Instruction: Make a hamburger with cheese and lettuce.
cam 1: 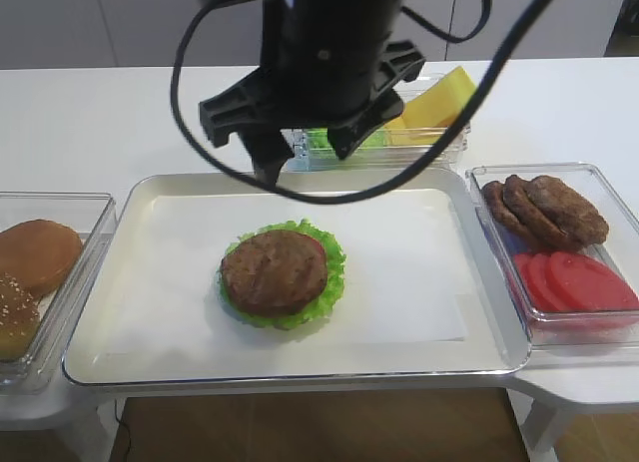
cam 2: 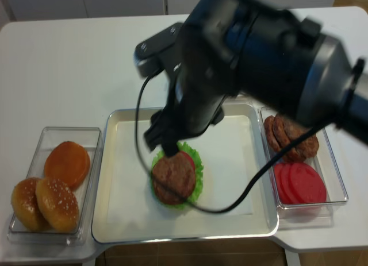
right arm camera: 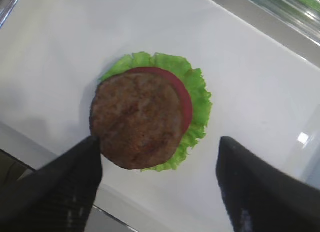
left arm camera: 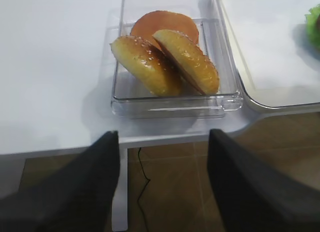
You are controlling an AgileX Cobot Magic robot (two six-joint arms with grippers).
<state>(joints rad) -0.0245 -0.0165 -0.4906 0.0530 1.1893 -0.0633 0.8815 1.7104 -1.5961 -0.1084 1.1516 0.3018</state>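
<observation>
The hamburger (right arm camera: pixel 149 118), its patty topping tomato and lettuce, lies on the tray (cam 1: pixel 150 282) directly below the right gripper (right arm camera: pixel 159 187), whose jaws stand wide apart, holding nothing, while the left gripper (left arm camera: pixel 164 184) hangs open beside the bun container (left arm camera: pixel 172 104).

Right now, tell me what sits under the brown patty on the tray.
Under the patty a red tomato slice shows at one edge, over a frilly lettuce leaf. The patty covers their middles, so anything between cannot be seen.
</observation>
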